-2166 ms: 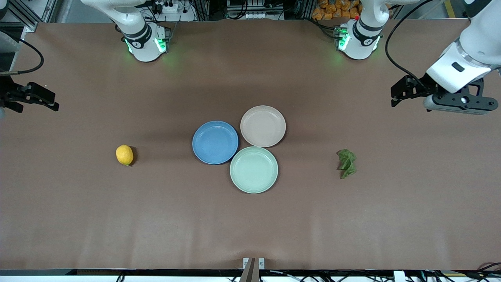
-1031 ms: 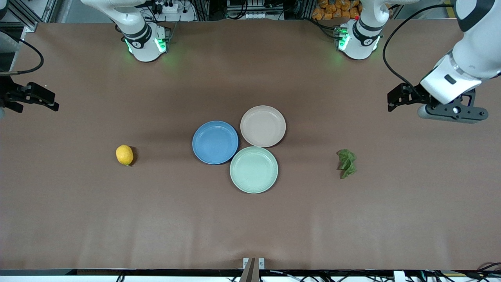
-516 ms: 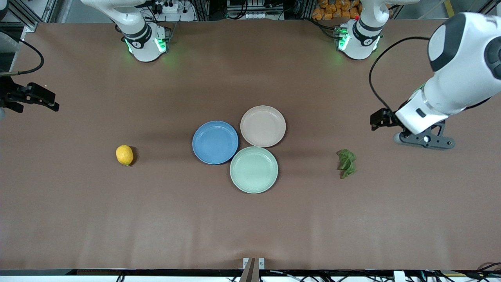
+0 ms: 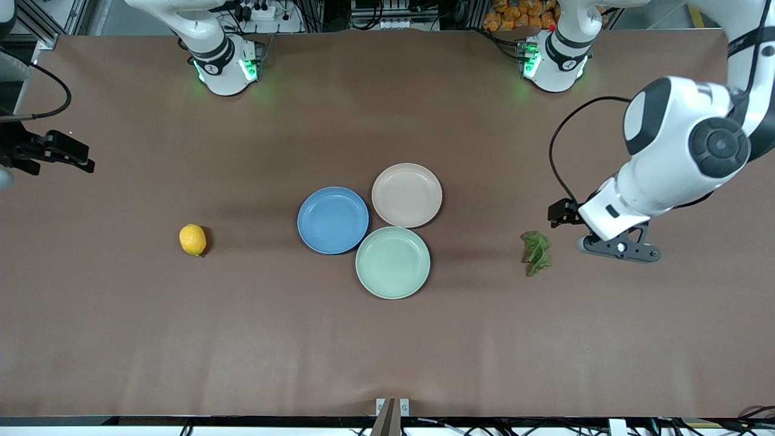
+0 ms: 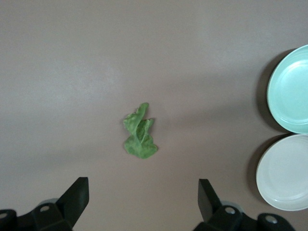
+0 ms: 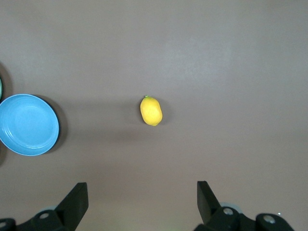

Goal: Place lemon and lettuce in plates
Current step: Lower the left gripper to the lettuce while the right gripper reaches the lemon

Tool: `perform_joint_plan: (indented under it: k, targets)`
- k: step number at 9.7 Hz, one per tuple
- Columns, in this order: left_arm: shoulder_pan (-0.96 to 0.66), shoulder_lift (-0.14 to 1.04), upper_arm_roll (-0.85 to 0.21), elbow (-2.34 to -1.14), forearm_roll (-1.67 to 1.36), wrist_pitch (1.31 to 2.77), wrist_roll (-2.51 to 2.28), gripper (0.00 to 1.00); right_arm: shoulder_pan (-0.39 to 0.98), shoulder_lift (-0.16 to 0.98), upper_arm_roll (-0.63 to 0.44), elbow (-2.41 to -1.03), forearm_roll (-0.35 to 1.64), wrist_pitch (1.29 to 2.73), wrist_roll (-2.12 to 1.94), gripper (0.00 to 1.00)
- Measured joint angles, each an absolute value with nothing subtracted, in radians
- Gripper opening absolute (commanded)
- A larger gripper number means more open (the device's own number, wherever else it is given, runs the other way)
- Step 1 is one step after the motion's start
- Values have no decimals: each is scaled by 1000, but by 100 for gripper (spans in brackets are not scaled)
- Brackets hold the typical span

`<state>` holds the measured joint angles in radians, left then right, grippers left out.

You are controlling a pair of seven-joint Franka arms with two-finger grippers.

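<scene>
The lemon point(image 4: 192, 239) lies on the table toward the right arm's end; it also shows in the right wrist view point(image 6: 151, 110). The lettuce point(image 4: 536, 252) lies toward the left arm's end and shows in the left wrist view point(image 5: 139, 132). The blue plate point(image 4: 333, 220) and the beige-pink plate point(image 4: 407, 195) sit empty and touching at mid-table. My left gripper point(image 4: 560, 213) is open and empty in the air, close beside the lettuce and apart from it. My right gripper point(image 4: 60, 156) is open and empty, waiting at the right arm's end of the table.
A pale mint-green plate point(image 4: 393, 262) sits empty against the other two, nearer to the front camera. The brown table point(image 4: 387, 351) is bare around the plates, the lemon and the lettuce. The arm bases point(image 4: 224, 66) stand at the table's edge farthest from the front camera.
My left arm has swung in from the left arm's end of the table and come down close to the lettuce. My right arm has barely moved. Nothing on the table has shifted.
</scene>
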<state>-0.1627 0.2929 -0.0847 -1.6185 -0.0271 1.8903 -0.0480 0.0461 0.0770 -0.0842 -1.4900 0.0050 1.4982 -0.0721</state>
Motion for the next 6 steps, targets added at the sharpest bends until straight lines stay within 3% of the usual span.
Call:
perform_joint_plan:
  k: [6]
  targets:
    - [-210,393,-84,-1613,39,1984,-41,100,47,169,-80,-1546,5,1560,-72,100]
